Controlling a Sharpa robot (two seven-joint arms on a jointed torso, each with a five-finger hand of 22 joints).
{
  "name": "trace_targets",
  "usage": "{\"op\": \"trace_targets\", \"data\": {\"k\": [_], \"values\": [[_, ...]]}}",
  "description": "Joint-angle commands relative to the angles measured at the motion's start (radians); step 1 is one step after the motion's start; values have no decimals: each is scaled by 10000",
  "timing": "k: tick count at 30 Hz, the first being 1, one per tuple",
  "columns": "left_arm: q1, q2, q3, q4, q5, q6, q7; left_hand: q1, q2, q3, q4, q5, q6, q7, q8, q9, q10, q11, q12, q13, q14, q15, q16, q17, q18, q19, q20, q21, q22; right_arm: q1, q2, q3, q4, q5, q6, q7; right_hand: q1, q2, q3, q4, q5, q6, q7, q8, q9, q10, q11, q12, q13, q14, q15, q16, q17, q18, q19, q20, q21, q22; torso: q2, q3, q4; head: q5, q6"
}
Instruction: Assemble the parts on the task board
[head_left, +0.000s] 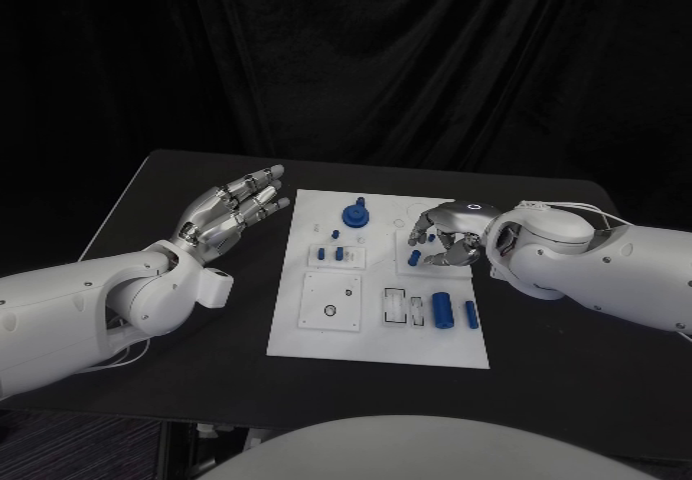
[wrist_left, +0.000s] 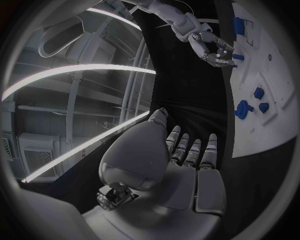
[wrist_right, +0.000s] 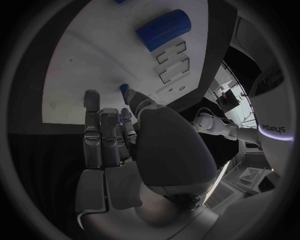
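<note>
The white task board (head_left: 378, 330) lies mid-table. My right hand (head_left: 447, 235) hovers over its far right part, fingers curled down, thumb and fingertips still parted around a small blue peg (head_left: 415, 257) on the board; the same peg (wrist_right: 125, 91) sits at the thumb tip in the right wrist view. My left hand (head_left: 231, 212) is raised left of the board, fingers straight and apart, holding nothing. A blue knob (head_left: 355, 213) stands at the board's far edge, with two small blue pegs (head_left: 330, 253) nearer. A blue cylinder (head_left: 443, 309) and a thin blue bar (head_left: 470, 313) lie at the near right.
Empty rectangular slots (head_left: 395, 304) and a square plate with a hole (head_left: 330, 311) sit on the board's near half. Bare black table (head_left: 173, 180) surrounds the board. The left wrist view shows the board (wrist_left: 275, 75) and the right hand (wrist_left: 215, 47).
</note>
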Motion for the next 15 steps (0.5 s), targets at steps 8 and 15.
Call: {"op": "trace_targets", "data": {"k": [8,15], "values": [[-16,51,10,-59,84,250,1970,160,138,101,-263,137,-106,14,-62,-33,-72,105,43,-10,-5,64,19,8,140,81,157,15,42,-186,259,7,-285,15,-146,366,-76,120,20,-16,64,77,34,116,69,388,-10,69,-189,43,5,61,17,152,96,-17,-12,140,0,-46,3,41,4],[-21,92,10,-138,84,201,1823,81,84,153,-499,230,88,190,-18,-30,7,275,278,14,322,382,358,83,96,447,275,132,323,-272,419,7,-461,82,-212,477,-91,160,122,-18,102,-58,65,69,57,675,-36,1,-384,37,-16,45,-65,157,136,-32,-63,145,-2,-48,4,62,4]]}}
